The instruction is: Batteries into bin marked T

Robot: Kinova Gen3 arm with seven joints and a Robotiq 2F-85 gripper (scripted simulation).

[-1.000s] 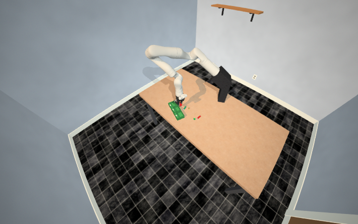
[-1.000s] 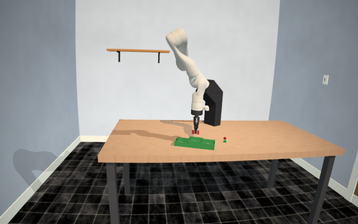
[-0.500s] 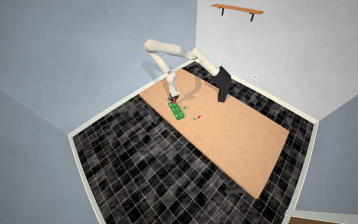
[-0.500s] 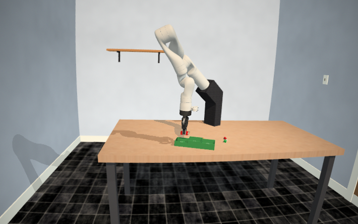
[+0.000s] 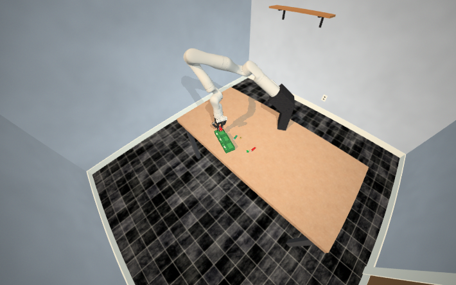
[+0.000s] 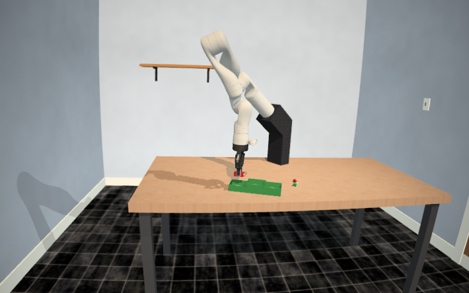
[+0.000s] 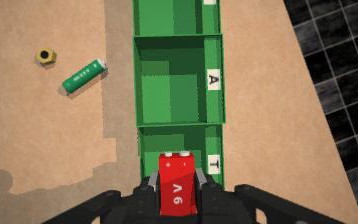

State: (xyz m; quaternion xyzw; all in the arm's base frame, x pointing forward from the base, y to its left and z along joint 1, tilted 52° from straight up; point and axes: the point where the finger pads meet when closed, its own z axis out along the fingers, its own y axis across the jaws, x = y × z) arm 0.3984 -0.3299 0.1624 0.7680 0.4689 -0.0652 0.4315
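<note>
My gripper (image 7: 177, 181) is shut on a red 9 V battery (image 7: 178, 182) and holds it above the green bin marked T (image 7: 181, 150), the end bin of a green row (image 5: 224, 140). The bin marked A (image 7: 179, 80) lies beyond it and looks empty. A green cylindrical battery (image 7: 83, 75) lies on the table left of the bins. A red cylindrical battery (image 5: 253, 148) lies further out on the table. In the exterior view the gripper (image 6: 238, 173) hangs just above the left end of the bin row (image 6: 254, 187).
A small yellow nut (image 7: 45, 55) lies near the green battery. A green die (image 5: 247, 151) sits beside the red cylindrical battery. The table edge runs close to the right of the bins in the wrist view. The black arm base (image 5: 283, 106) stands at the table's back.
</note>
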